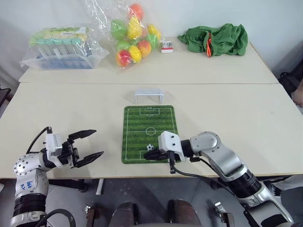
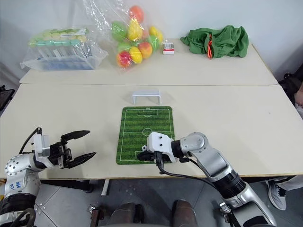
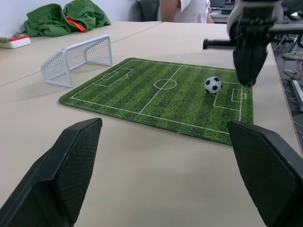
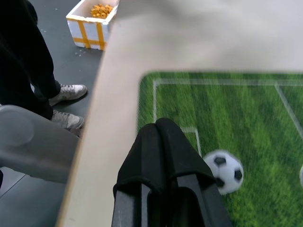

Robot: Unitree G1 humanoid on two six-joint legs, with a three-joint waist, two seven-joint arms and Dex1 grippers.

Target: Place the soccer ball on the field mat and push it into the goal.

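The soccer ball (image 1: 150, 147) lies free on the field mat (image 1: 149, 120), near the mat's front end. My right gripper (image 1: 150, 155) is shut with nothing in it. Its fingertips rest low over the mat's front edge, just beside and nearer me than the ball (image 4: 226, 171). The goal (image 1: 148, 96) stands upright on the table just beyond the mat's far end, its mouth facing the mat. My left gripper (image 1: 90, 144) hovers open and empty over the table to the left of the mat, pointing toward it. The left wrist view shows the ball (image 3: 213, 85) and the goal (image 3: 78, 59).
On the far table sit a clear bag of coloured toy fruit, a wrapped pack of tubes (image 1: 61, 47), a small red-and-white box (image 1: 166, 46) and a green cloth (image 1: 215, 40). A person's shoes (image 4: 66, 92) and a floor box (image 4: 92, 16) lie beyond the table edge.
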